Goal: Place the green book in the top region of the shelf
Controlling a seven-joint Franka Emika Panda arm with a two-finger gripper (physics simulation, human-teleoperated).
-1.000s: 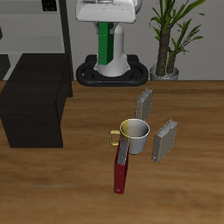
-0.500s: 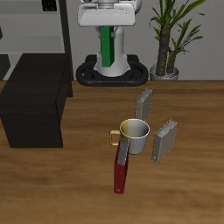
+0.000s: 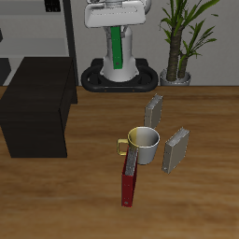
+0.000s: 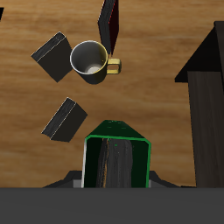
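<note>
- Shelf [image 3: 37,103]: black, low, flat-topped; off to one side of the gripper and well below it.
- Gripper [image 3: 115,26]: raised high at the table's back, pointing down, fingers pinching the green book [image 3: 114,47], which hangs upright.
- Mug [image 3: 144,145], red book [image 3: 129,177], two grey books [image 3: 154,112]: on the table, below.
- No legible writing anywhere.

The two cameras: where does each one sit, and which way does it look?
Exterior view: high before the table, facing the robot; it shows the arm holding the green book upright, plus the shelf, mug and red book.
Wrist view: on the arm, looking down past the green book at the table; claw fingers partly visible on both sides of it.
Shared: green book, mug, red book, both grey books.
</note>
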